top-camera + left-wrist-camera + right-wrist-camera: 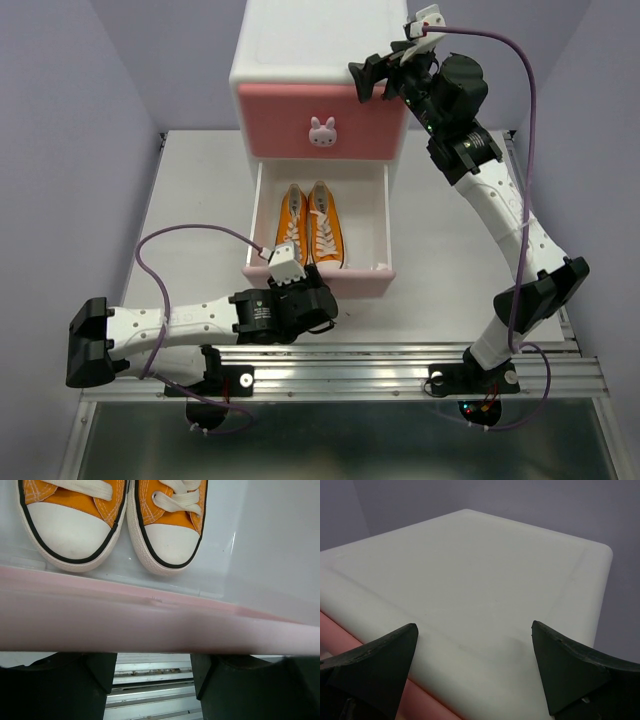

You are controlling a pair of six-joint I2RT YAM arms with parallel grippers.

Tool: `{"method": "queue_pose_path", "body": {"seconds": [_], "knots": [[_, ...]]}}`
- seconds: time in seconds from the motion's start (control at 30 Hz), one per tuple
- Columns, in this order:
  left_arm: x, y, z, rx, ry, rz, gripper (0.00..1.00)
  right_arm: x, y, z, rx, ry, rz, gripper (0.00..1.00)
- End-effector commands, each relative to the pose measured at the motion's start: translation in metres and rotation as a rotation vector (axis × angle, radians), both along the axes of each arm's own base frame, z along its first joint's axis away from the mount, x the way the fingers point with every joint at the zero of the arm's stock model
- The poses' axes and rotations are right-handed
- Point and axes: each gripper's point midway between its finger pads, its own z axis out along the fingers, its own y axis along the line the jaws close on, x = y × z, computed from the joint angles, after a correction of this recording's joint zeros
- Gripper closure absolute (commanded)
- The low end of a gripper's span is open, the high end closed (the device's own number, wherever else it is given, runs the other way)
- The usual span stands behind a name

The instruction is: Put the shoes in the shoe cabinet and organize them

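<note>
Shutting the lower drawer [362, 284] on the orange pair [310, 226] inside is judged the step; a straight push is needed from the left gripper [152, 674] (grip cannot be told), the right gripper [474, 628] being held apart.

An orange sneaker [67, 530] and its mate [170, 540] lie side by side in the drawer [260, 540], white toes near its pink front edge [150, 625] — below that edge, the left gripper [152, 672] has its black fingers [55, 685] apart, with a metal rail [150, 690] showing between them.
</note>
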Motion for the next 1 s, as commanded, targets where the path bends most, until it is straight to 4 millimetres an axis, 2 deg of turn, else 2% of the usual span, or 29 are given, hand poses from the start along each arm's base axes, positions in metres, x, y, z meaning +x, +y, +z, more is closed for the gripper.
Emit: {"method": "queue_pose_path", "body": {"seconds": [0.0,0.13,0.2,0.33,0.4,0.43,0.5,0.53,0.57,0.7,0.83,0.87,0.9,0.97], "knots": [[0.052,0.014,0.061,-0.045,-0.269,0.177,0.74,0.022,0.010,-0.166,-0.196,0.442,-0.011,0.00],[0.060,0.021,0.085,-0.044,-0.324,0.238,0.74,0.023,0.011,-0.165,-0.196,0.439,-0.008,0.00],[0.063,0.024,0.089,-0.033,-0.333,0.256,0.74,0.023,0.010,-0.164,-0.194,0.437,-0.014,0.00],[0.064,0.024,0.107,-0.072,-0.344,0.264,0.83,0.023,0.009,-0.164,-0.194,0.431,-0.020,0.00],[0.064,0.022,0.112,-0.108,-0.347,0.260,0.92,0.024,0.008,-0.163,-0.194,0.426,-0.028,0.00],[0.064,0.020,0.113,-0.112,-0.350,0.250,0.94,0.025,0.008,-0.164,-0.196,0.426,-0.030,0.00],[0.063,0.012,0.104,-0.120,-0.345,0.211,0.92,0.025,0.007,-0.164,-0.197,0.426,-0.033,0.00],[0.062,0.011,0.092,-0.119,-0.321,0.197,0.88,0.025,0.007,-0.165,-0.199,0.428,-0.033,0.00],[0.061,0.009,0.085,-0.123,-0.305,0.196,0.87,0.025,0.007,-0.165,-0.199,0.426,-0.033,0.00],[0.059,0.011,0.056,-0.060,-0.250,0.183,0.86,0.023,0.006,-0.170,-0.204,0.438,-0.033,0.00],[0.053,0.010,0.039,-0.031,-0.197,0.151,0.63,0.019,0.005,-0.175,-0.192,0.455,-0.034,0.00],[0.050,0.007,0.036,-0.027,-0.185,0.128,0.54,0.019,0.005,-0.176,-0.191,0.457,-0.034,0.00],[0.049,0.006,0.035,-0.024,-0.180,0.118,0.52,0.019,0.005,-0.175,-0.190,0.455,-0.034,0.00],[0.048,0.006,0.032,0.005,-0.175,0.094,0.40,0.019,0.005,-0.175,-0.190,0.455,-0.034,0.00]]}}
